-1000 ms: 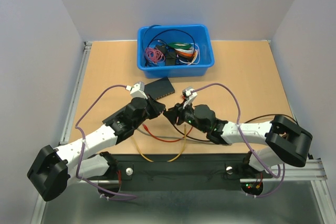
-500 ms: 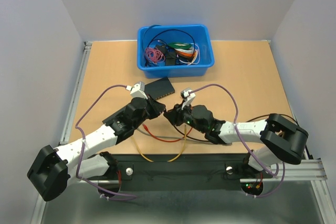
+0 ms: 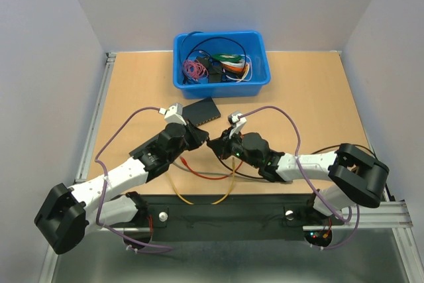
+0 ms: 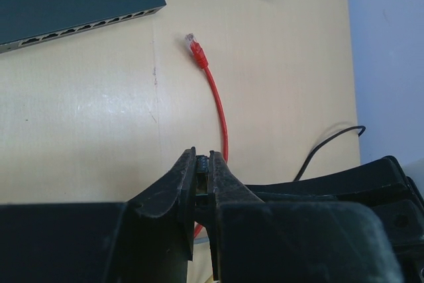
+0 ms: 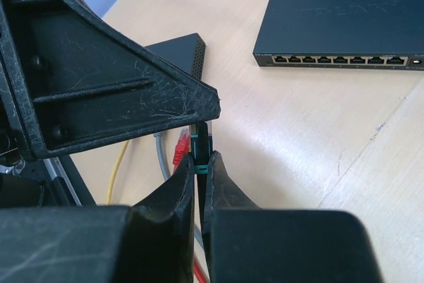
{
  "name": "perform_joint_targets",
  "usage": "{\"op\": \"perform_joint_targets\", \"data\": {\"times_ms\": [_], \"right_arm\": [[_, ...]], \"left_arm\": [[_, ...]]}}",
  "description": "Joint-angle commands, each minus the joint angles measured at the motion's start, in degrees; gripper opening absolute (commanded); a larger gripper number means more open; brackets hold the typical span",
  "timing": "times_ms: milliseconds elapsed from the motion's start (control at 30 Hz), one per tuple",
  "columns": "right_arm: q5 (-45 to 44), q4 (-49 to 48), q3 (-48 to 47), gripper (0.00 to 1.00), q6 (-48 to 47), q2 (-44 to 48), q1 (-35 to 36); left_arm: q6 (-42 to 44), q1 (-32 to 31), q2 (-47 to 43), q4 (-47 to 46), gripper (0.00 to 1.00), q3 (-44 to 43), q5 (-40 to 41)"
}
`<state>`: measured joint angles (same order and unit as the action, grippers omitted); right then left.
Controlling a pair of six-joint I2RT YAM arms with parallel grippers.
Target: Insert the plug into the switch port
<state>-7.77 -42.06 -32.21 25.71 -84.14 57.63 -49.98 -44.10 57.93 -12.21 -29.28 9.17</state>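
Top view: switch (image 3: 202, 109) on bench (image 3: 311, 97), at 12 o'clock from left claw (image 3: 197, 138) and right claw (image 3: 216, 144), tips meeting; right claw narrower than earlier. Right wrist: right claw pinches plug (image 5: 201, 142). Left wrist: left claw nipped narrow on same plug; red cable (image 4: 215, 97) loose beyond. Plug judged light, rigid, latch brittle; hold by body.

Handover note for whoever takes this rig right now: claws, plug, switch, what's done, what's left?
Left claw: shut on the dark plug.
Right claw: shut on the same plug, tip to tip with the left.
Switch: flat on the table beyond both claws, ports facing them, nothing plugged in.
Red cable: loose on the table.
Done: plug gripped.
Left: carry it to a port and insert.
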Motion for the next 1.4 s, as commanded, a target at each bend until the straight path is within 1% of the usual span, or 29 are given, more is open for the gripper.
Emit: {"op": "perform_joint_targets", "data": {"times_ms": [0,33,100,167,200,300,333,367,433,500,533,567,633,667,733,767,833,867,967,1133,1367], "right_arm": [[-0.1,-4.4,-1.9,0.00,-0.1,0.1,-0.3],[-0.5,-4.3,-1.5,0.01,-0.1,0.0,-0.3],[-0.9,-4.3,-1.0,0.00,-0.1,0.0,-0.4],[-1.6,-4.3,-0.5,0.00,-0.1,-0.2,-0.4],[-2.0,-4.3,-0.3,0.00,-0.2,-0.3,-0.5],[-2.8,-4.3,0.2,0.00,-0.1,-1.2,-0.9],[-3.2,-4.3,0.4,0.00,-0.1,-1.7,-1.4],[-3.2,-4.1,0.5,0.00,0.2,-2.1,-1.7],[-3.1,-3.6,0.7,0.01,1.3,-4.1,-2.5],[-1.6,-2.9,-0.1,0.00,2.3,-7.2,-4.0],[-1.4,-2.2,-0.5,0.00,2.6,-8.1,-4.4],[-1.2,-1.8,-0.8,0.00,2.8,-9.2,-5.3],[-1.4,-0.4,-2.4,0.00,3.4,-11.2,-6.5],[-1.5,0.0,-2.8,0.01,3.5,-11.7,-8.0],[-0.8,1.7,-4.9,0.00,4.2,-12.8,-10.2],[0.5,2.2,-5.5,0.00,4.3,-13.5,-12.3],[0.9,3.2,-6.5,0.00,4.3,-14.1,-14.2],[1.5,3.5,-7.9,0.00,4.1,-14.6,-15.7],[1.2,6.1,-10.9,0.00,2.6,-16.1,-17.5],[-1.4,10.9,-19.1,0.00,-0.1,-21.4,-18.9],[-6.2,16.0,-28.2,0.00,-2.5,-30.4,-19.7]], "left_arm": [[1.2,0.9,0.6,-1.6,0.13,-1.3,0.2],[1.7,1.2,1.0,-1.6,0.26,-1.5,0.1],[2.4,2.5,1.6,-1.8,0.41,-1.6,-0.6],[3.6,4.8,2.2,-2.0,0.46,-1.7,-2.2],[3.9,5.5,2.4,-2.6,0.54,-1.7,-2.7],[6.0,8.6,3.9,-2.7,0.66,-2.3,-4.5],[6.6,11.2,5.2,-3.0,0.73,-2.9,-4.9],[7.0,12.4,6.0,-3.1,0.75,-3.3,-5.2],[8.4,16.5,8.0,-3.6,0.83,-5.1,-6.1],[10.1,19.1,11.8,-5.2,0.87,-6.6,-7.6],[10.5,21.7,13.3,-5.8,0.89,-7.5,-8.0],[10.9,23.0,17.0,-6.4,0.89,-9.5,-8.9],[12.4,25.3,21.1,-7.6,0.89,-12.2,-10.9],[12.9,27.0,25.5,-7.7,0.89,-15.3,-11.6],[14.2,28.7,30.2,-7.8,0.89,-20.2,-12.7],[14.7,29.9,34.7,-8.3,0.89,-21.8,-14.3],[15.4,30.8,39.0,-8.4,0.87,-25.1,-15.9],[16.3,31.0,42.7,-8.4,0.87,-28.4,-16.1],[17.2,31.5,48.7,-7.2,0.86,-33.8,-15.9],[17.0,32.7,55.3,-6.9,0.86,-38.4,-19.2],[16.7,32.5,54.5,-8.4,0.84,-35.4,-22.0]]}}
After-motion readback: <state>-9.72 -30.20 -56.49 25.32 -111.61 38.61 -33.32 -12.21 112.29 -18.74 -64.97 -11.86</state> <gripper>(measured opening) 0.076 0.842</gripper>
